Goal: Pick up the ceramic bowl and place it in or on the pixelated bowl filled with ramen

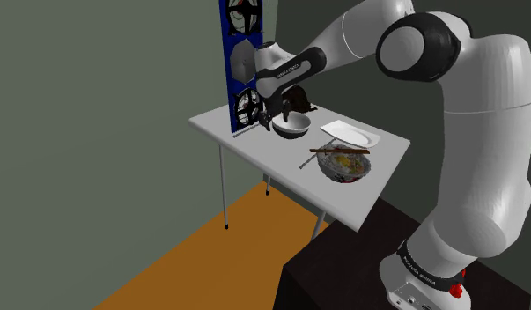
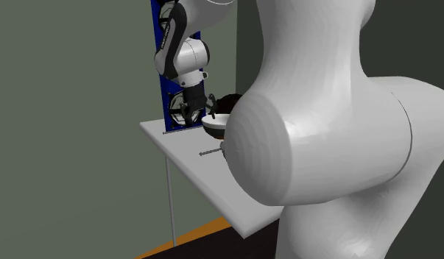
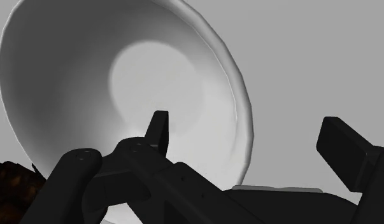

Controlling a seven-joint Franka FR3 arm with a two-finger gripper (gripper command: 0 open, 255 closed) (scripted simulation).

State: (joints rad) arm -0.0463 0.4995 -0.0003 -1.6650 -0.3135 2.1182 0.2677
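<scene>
Nearest in the shoulder view is the dark stand (image 1: 342, 273), from which the white arm (image 1: 483, 158) reaches up and left over a white table (image 1: 254, 145) standing on an orange floor (image 1: 193, 255). At the table's near end sits the ramen bowl (image 1: 345, 167), grey and patterned, filled with yellow and red, with brown chopsticks (image 1: 340, 151) lying across its rim. Just beyond it lies a white plate (image 1: 350, 134). To the plate's left in that view, apart from the ramen bowl, is the bowl (image 1: 291, 128), white inside and dark outside; whether it rests on the table or hangs just above it cannot be told. The gripper (image 1: 285, 114) is right over it, released: in the wrist view its fingers (image 3: 160, 127) stand wide apart, one inside the bowl (image 3: 120, 95) and the other outside, the rim between them and touching neither. Behind the gripper is a dark brown thing (image 1: 300, 99), then a blue board (image 1: 239, 53) against the grey-green wall (image 1: 96, 106)
</scene>
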